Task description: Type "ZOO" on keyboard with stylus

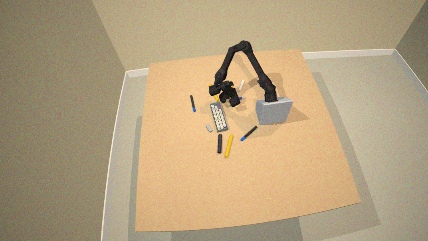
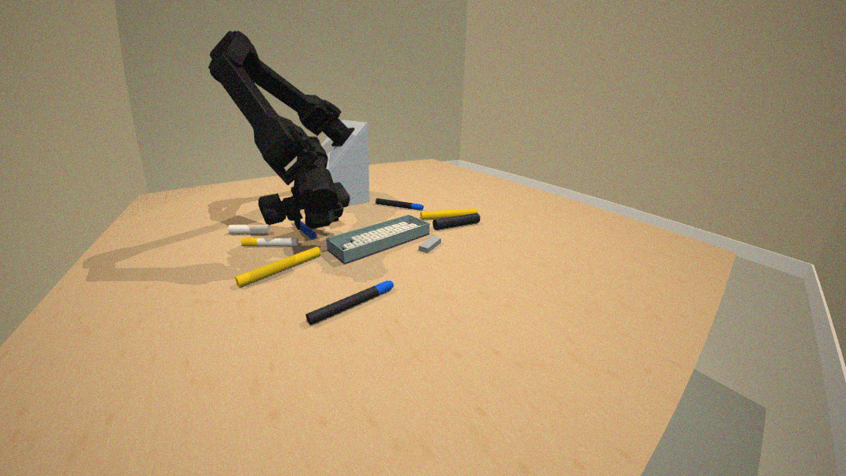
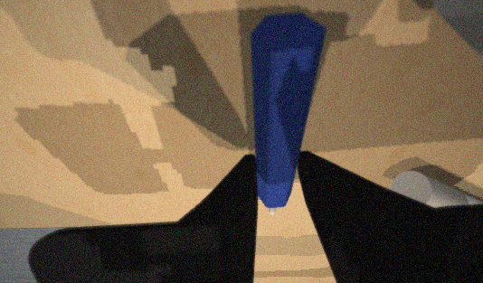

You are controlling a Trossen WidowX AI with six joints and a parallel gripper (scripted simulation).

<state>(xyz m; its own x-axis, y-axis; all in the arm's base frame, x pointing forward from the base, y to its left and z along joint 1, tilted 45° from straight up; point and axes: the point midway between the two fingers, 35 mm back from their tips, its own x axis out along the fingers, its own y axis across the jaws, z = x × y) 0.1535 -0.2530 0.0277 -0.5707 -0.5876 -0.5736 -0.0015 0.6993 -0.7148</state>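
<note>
The blue stylus (image 1: 240,98) (image 2: 307,230) (image 3: 285,94) lies on the desk, its thin pale tip towards the bottom of the wrist view. My gripper (image 3: 276,162) (image 2: 297,223) is low over the desk and shut on the stylus near its tip end, one finger against each side. In the top view the gripper body hides the fingertips and part of the stylus. The keyboard (image 1: 218,117) (image 2: 378,238) is a grey-green case with cream keys, a short way from the gripper. Nothing touches its keys.
A white rod (image 1: 241,85) (image 2: 248,229), a yellow-and-white rod (image 2: 278,241) and a yellow rod (image 2: 278,267) lie near the gripper. A grey eraser-like block (image 1: 209,128) lies beside the keyboard. Several dark and yellow rods lie farther off. The arm stands on a grey block (image 1: 274,112).
</note>
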